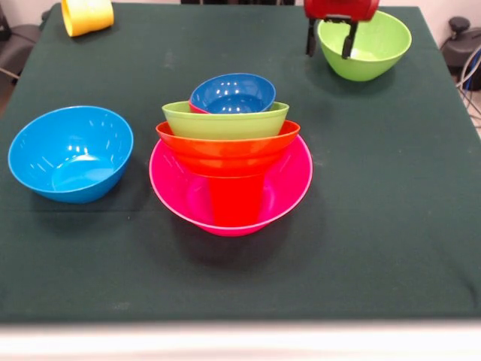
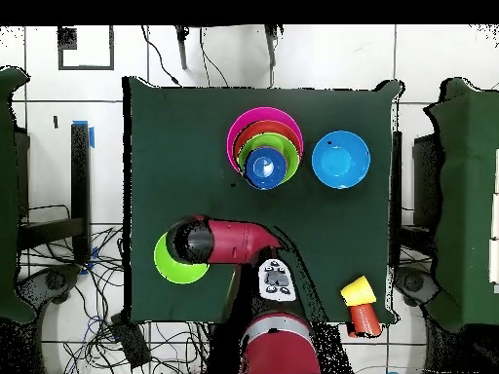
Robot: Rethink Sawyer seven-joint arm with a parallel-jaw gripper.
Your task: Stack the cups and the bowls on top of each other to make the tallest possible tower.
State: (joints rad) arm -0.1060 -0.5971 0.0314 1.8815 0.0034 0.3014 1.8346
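Note:
The tower [image 1: 229, 150] stands mid-table. Its base is a wide pink bowl [image 1: 289, 192] holding a red cup [image 1: 236, 201]. On the cup rest an orange bowl [image 1: 225, 147], a lime green bowl [image 1: 225, 122] and a small dark blue bowl [image 1: 233, 94]; a red edge peeks out under the blue one. From above the tower [image 2: 265, 146] shows as nested rings. A second lime green bowl [image 1: 372, 45] sits at the back right. My gripper [image 1: 329, 43] hangs open over its left rim, one finger inside and one outside. In the overhead view the arm [image 2: 229, 242] hides part of that green bowl [image 2: 173, 268].
A light blue bowl [image 1: 71, 154] sits left of the tower, also seen as the light blue bowl [image 2: 341, 159] from above. A yellow cup [image 1: 86, 15] lies on its side at the back left corner. Overhead, the yellow cup [image 2: 358, 289] has a red cup [image 2: 366, 317] beside it at the table's edge.

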